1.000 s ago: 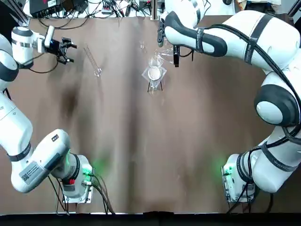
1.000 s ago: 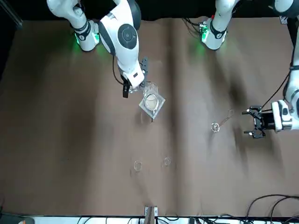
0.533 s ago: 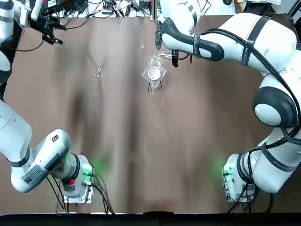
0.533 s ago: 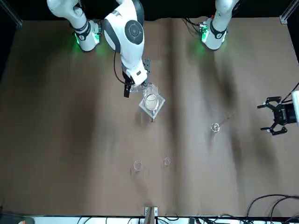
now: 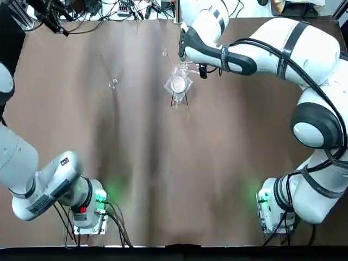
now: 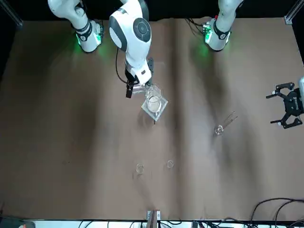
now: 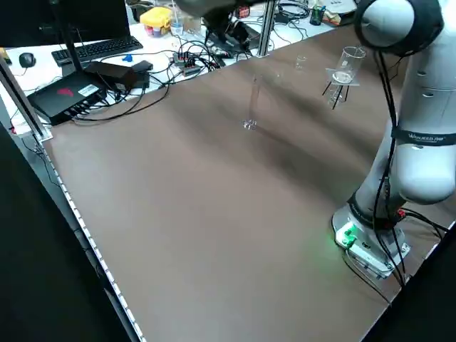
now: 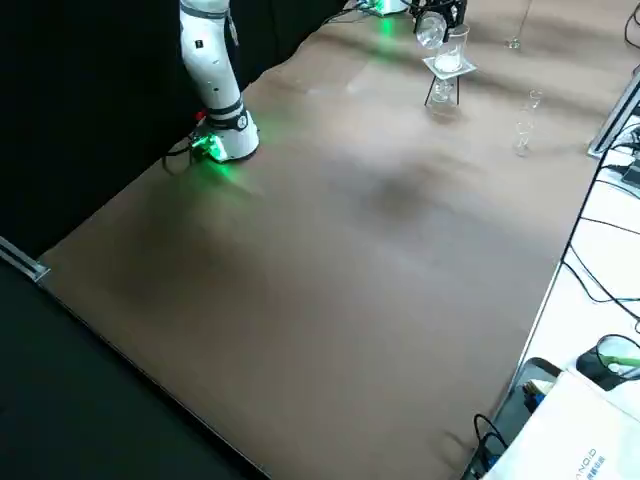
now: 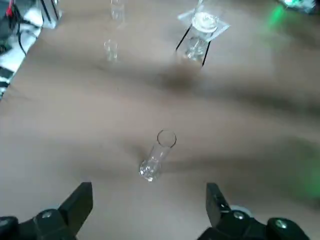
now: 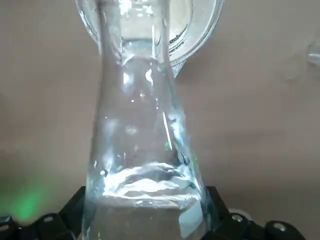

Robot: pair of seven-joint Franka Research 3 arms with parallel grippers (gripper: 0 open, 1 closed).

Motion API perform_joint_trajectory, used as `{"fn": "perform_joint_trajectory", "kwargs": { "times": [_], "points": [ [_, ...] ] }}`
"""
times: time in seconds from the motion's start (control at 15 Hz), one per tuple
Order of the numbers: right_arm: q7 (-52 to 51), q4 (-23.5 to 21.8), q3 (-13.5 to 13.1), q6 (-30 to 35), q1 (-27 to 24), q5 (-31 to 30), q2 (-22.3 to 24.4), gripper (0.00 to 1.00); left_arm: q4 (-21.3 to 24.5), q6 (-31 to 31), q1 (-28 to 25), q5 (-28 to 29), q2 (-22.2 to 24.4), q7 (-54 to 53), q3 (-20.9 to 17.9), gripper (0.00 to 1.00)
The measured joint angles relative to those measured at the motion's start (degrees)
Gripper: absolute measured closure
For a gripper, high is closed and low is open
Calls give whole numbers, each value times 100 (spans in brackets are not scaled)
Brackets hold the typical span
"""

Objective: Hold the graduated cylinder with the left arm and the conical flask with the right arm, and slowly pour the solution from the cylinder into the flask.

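The graduated cylinder [image 5: 110, 76] [image 6: 223, 124] stands upright on its small foot on the left half of the table, with nothing touching it. My left gripper [image 5: 56, 24] [image 6: 286, 105] hangs open and empty high above it. The left wrist view looks down on the cylinder [image 9: 157, 156] from beyond its open fingers [image 9: 75, 205]. My right gripper [image 6: 137, 88] [image 10: 145, 217] holds the conical flask [image 10: 145, 150] [image 5: 185, 67], gripping its wide bottom. The flask's neck points toward the tripod vessel.
A glass vessel with a white disc [image 5: 178, 85] [image 6: 154, 103] sits on a dark tripod just beside the held flask. Two tiny glass pieces [image 6: 139, 168] [image 6: 169, 165] stand near the far edge. Cables and electronics [image 7: 92, 78] lie beyond the table.
My left gripper has risen almost straight up, still open. The cylinder has stayed in place. The right gripper has shifted slightly with the flask.
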State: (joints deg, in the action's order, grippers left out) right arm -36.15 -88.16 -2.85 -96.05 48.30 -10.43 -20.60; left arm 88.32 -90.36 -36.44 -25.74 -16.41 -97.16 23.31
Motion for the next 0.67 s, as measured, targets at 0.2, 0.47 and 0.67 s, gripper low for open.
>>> {"fn": "perform_joint_trajectory", "kwargs": {
  "times": [0.2,0.47,0.67],
  "points": [
    [22,6,0,1,25,-31,-28,4,8,-132,217,558,328,1002,272,0],
    [105,49,-1,100,39,-141,-54,4,22,-259,236,1428,481,2475,1005,0],
    [116,104,-2,130,39,-154,-79,4,25,-276,249,1761,555,3427,1378,0]
  ]
}}
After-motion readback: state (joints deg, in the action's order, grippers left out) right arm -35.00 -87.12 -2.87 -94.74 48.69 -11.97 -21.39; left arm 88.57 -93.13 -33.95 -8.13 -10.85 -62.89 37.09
